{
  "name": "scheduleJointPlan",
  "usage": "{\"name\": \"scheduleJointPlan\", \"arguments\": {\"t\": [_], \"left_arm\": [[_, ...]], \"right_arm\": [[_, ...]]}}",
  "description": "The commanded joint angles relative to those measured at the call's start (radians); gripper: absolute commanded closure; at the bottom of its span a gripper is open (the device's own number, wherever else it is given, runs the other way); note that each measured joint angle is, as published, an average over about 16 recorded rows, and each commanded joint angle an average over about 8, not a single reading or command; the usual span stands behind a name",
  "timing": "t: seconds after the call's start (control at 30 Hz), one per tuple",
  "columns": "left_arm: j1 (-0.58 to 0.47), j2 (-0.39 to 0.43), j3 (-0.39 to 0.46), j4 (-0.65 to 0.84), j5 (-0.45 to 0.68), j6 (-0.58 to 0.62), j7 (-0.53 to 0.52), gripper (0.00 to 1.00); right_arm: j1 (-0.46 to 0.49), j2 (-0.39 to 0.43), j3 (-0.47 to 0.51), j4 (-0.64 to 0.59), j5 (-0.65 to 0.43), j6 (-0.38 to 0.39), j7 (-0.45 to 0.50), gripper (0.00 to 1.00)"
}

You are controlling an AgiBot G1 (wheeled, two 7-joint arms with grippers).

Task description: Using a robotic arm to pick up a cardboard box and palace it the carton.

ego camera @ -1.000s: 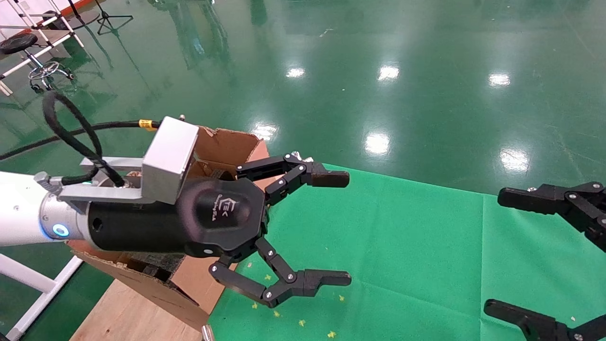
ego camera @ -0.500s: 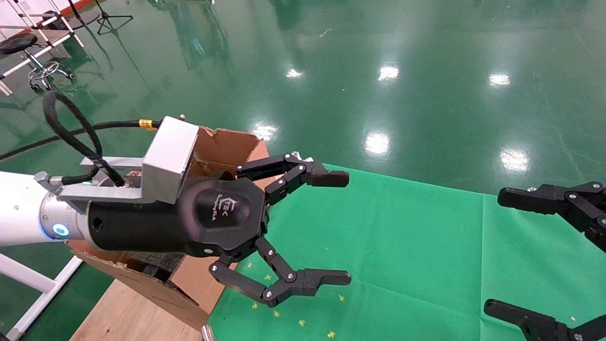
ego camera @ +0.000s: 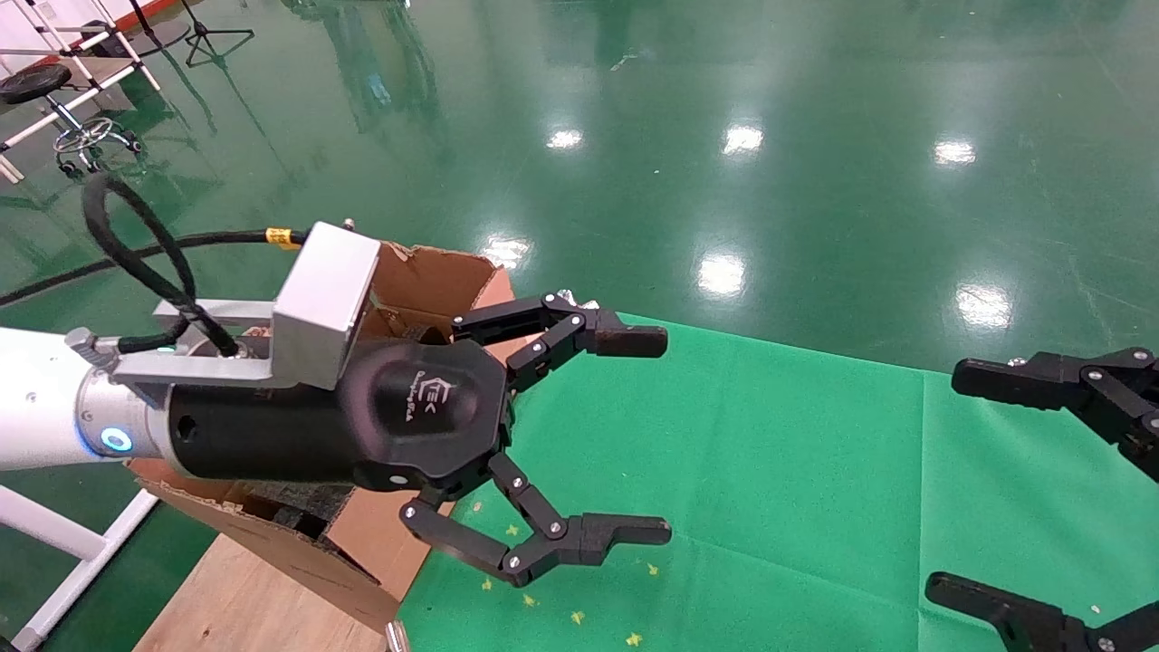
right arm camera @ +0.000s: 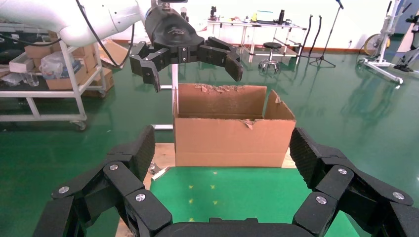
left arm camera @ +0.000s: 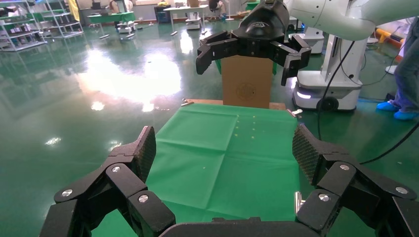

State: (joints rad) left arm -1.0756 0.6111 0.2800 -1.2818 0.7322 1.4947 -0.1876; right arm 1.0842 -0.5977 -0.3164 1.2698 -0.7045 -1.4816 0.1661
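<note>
My left robotic arm's gripper [ego camera: 665, 435] hangs open and empty over the edge of the green cloth [ego camera: 797, 453], right beside the carton [ego camera: 435, 276]. The carton is a long brown one with ragged flap edges and stands open at the table's left end. The right wrist view shows its long side [right arm camera: 230, 138] with the left gripper [right arm camera: 192, 74] above it. My right gripper [ego camera: 942, 480] is held open over the cloth's right part, with nothing between its fingers. The cardboard box is in view.
The bare wooden tabletop [ego camera: 235, 598] shows under the carton. An upright brown box with a round printed mark [left arm camera: 247, 81] stands at the table's far right end, past the right gripper [left arm camera: 244, 69]. Shiny green floor surrounds the table, with white racks [ego camera: 54, 72] at far left.
</note>
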Motion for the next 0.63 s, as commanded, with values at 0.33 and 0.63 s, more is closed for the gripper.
{"name": "scheduleJointPlan", "arguments": {"t": [0.33, 0.63], "left_arm": [[0.000, 0.000, 0.000, 0.000, 0.000, 0.000, 0.000, 0.00], [0.000, 0.000, 0.000, 0.000, 0.000, 0.000, 0.000, 0.00]], "right_arm": [[0.000, 0.000, 0.000, 0.000, 0.000, 0.000, 0.000, 0.00], [0.000, 0.000, 0.000, 0.000, 0.000, 0.000, 0.000, 0.00]]}}
